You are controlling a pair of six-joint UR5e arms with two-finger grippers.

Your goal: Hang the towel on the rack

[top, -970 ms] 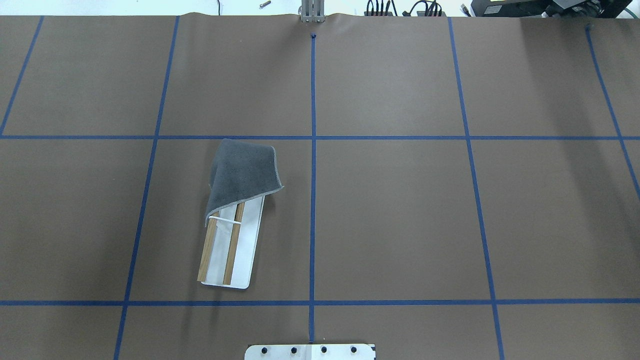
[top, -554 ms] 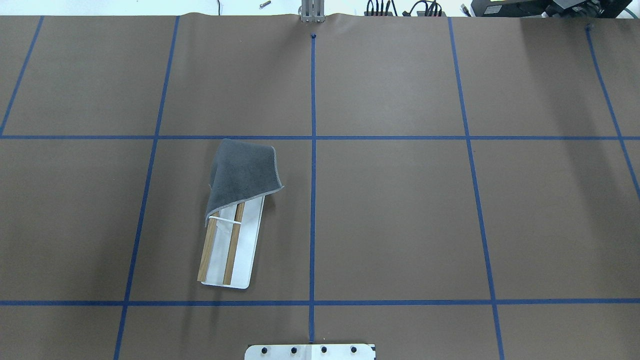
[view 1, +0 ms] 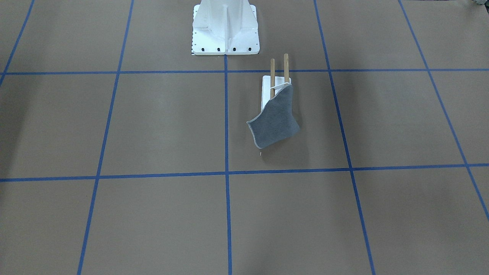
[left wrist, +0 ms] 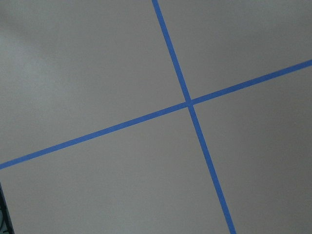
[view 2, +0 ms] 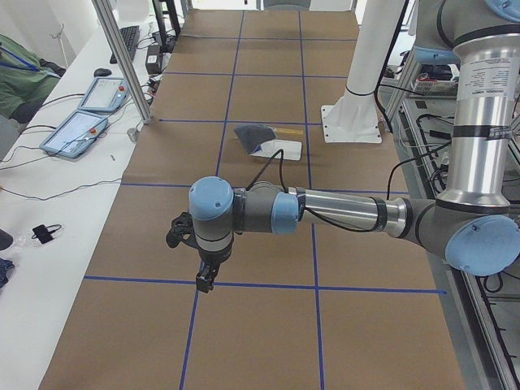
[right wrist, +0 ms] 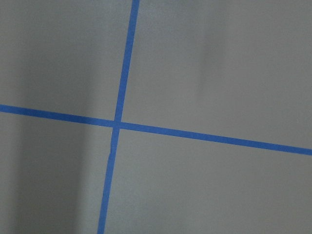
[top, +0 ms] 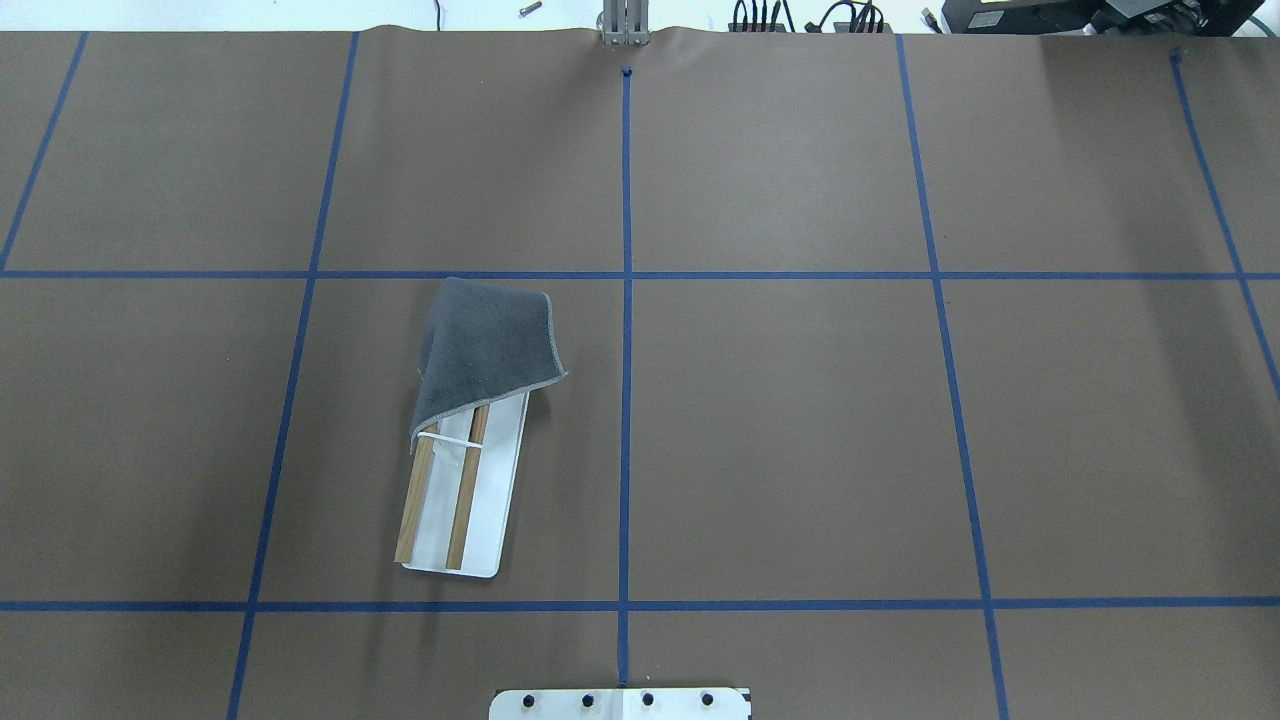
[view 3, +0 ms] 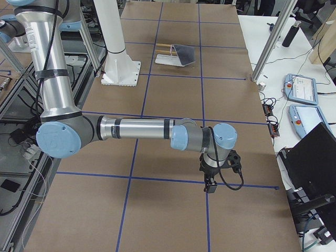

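No legible text, apparently

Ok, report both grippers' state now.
Left gripper: open or closed cannot be told, only a side view shows it; empty, above the table.
Right gripper: open or closed cannot be told, likewise; empty, above the table.

matt, fuzzy grey cloth towel (top: 485, 345); rack (top: 446, 438) of bare wooden dowels (top: 464, 500) over smooth white plate (top: 497, 500); matt brown paper table (top: 800, 450) cover.

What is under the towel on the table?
Under the towel are one end of the rack's two dowels and part of its base; that covered end is hidden.
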